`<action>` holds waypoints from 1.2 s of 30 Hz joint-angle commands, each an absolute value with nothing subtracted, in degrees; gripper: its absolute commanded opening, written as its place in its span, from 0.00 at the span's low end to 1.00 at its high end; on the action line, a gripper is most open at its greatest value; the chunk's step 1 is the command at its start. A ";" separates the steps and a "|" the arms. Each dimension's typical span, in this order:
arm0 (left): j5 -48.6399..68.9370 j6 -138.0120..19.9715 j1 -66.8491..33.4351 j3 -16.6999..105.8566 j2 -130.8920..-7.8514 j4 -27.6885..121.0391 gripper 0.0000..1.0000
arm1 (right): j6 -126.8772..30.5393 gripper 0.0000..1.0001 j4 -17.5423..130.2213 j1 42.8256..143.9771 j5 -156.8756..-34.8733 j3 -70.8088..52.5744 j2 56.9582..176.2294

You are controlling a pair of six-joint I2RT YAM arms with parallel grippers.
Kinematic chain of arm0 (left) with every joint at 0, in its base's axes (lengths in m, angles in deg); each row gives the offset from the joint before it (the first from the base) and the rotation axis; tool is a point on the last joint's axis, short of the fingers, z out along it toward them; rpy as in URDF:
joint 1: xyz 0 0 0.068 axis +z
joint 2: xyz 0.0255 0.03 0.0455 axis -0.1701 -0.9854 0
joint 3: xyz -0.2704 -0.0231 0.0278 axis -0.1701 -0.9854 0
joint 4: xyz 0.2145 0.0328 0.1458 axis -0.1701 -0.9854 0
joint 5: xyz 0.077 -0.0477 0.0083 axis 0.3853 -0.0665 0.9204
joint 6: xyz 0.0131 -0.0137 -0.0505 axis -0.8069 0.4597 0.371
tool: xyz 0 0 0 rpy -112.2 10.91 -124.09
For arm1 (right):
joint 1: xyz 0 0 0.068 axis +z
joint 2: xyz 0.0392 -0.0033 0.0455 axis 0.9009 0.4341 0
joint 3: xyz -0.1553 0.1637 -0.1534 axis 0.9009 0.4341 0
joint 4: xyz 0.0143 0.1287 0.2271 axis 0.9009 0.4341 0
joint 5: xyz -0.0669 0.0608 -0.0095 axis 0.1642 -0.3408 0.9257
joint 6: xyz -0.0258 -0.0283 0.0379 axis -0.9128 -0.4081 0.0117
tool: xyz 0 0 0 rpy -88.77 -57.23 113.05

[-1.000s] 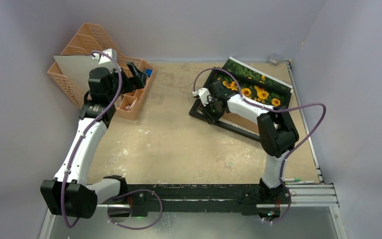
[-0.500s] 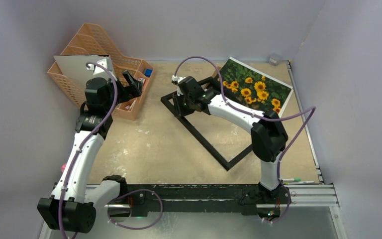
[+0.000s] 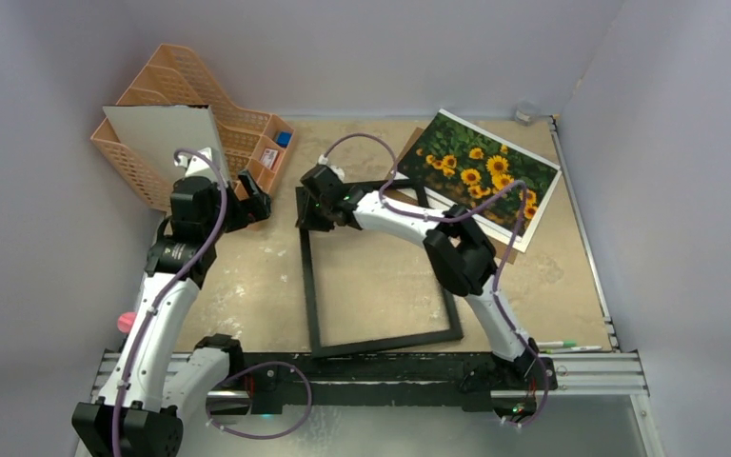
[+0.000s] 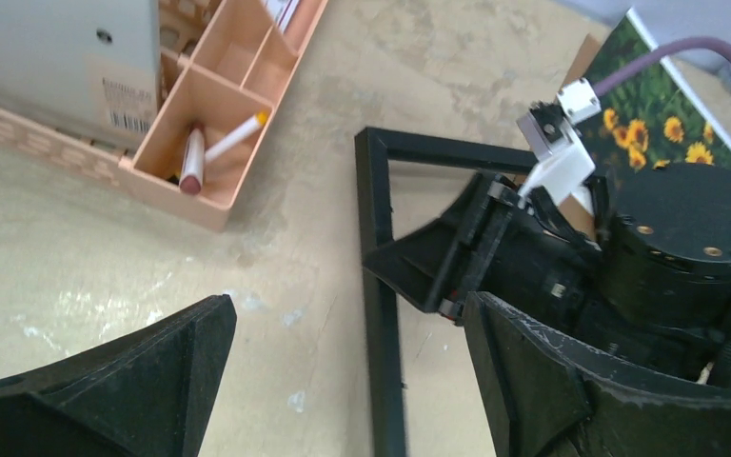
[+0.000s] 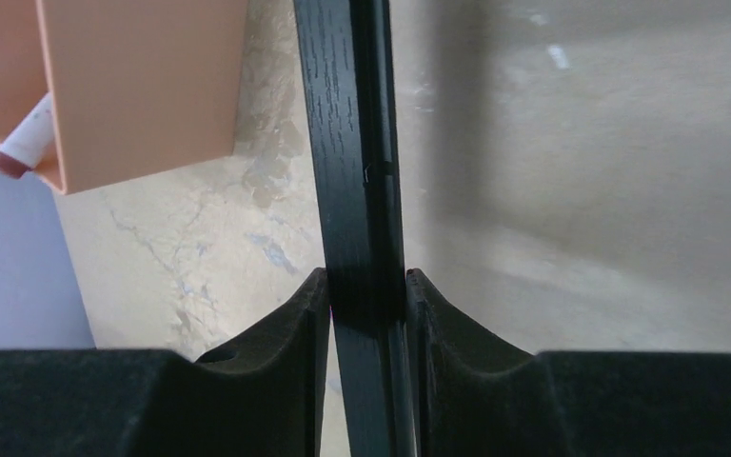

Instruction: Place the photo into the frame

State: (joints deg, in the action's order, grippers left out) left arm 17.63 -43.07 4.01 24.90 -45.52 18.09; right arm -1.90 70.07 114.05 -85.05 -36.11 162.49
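Observation:
The frame (image 3: 385, 342) is a thin black rectangle lying mid-table, the sandy tabletop showing through it. My right gripper (image 3: 316, 205) is shut on its left border near the far corner; in the right wrist view both pads (image 5: 316, 295) press the black strip (image 5: 347, 143). The photo (image 3: 481, 171) of sunflowers lies at the back right on a brown board (image 3: 407, 152), apart from the frame. My left gripper (image 3: 252, 202) hovers open just left of the frame's far-left corner. In the left wrist view the frame's border (image 4: 381, 314) runs between its fingers, with the photo (image 4: 671, 119) at the top right.
An orange basket organiser (image 3: 247, 143) stands at the back left, holding a white board (image 3: 162, 138) and a marker (image 4: 190, 157). Pens (image 3: 566, 345) lie by the front right rail. The walls close in on three sides.
The right gripper has swung the frame off the photo, leftwards and towards the front of the table. The left gripper has come away from the organiser towards the frame's corner.

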 commanded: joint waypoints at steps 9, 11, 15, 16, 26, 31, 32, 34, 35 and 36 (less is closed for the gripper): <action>15.26 -39.72 3.82 18.47 -45.20 16.22 0.95 | 2.88 0.38 63.96 115.88 -84.62 -49.02 169.91; 15.25 -39.58 3.79 17.92 -45.94 16.32 0.95 | 1.54 0.55 62.97 115.46 -85.72 -49.08 169.22; 15.20 -38.75 3.79 16.72 -48.15 16.02 0.96 | -2.29 0.72 62.89 113.75 -86.05 -46.71 164.67; 15.16 -38.30 3.80 16.11 -48.70 16.05 0.96 | -3.07 0.73 62.61 113.00 -86.10 -44.67 162.83; 8.78 -37.29 2.67 11.96 -60.13 21.72 0.87 | -14.61 0.74 67.11 99.99 -78.72 -15.16 136.81; 10.23 -36.64 1.36 12.23 -68.00 22.57 0.80 | -19.81 0.78 74.76 96.61 -78.76 -6.30 131.50; 9.97 -36.47 1.16 12.10 -69.10 23.27 0.80 | -20.17 0.78 75.17 96.47 -78.85 -4.28 130.82; 9.15 -35.98 0.56 11.89 -71.44 24.98 0.80 | -20.06 0.78 75.33 96.28 -79.10 -0.45 129.69; 8.84 -35.46 0.34 12.03 -72.27 25.74 0.79 | -19.70 0.79 75.45 96.22 -79.05 0.97 129.21; 8.57 -35.14 0.12 12.23 -73.22 26.42 0.79 | -19.46 0.79 75.58 96.22 -78.89 2.26 128.94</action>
State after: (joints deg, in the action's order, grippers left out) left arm 10.16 -37.17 1.19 12.02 -70.91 21.39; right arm -17.14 70.51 95.76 -79.83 -3.06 130.25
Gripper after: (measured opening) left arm 0.797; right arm 0.782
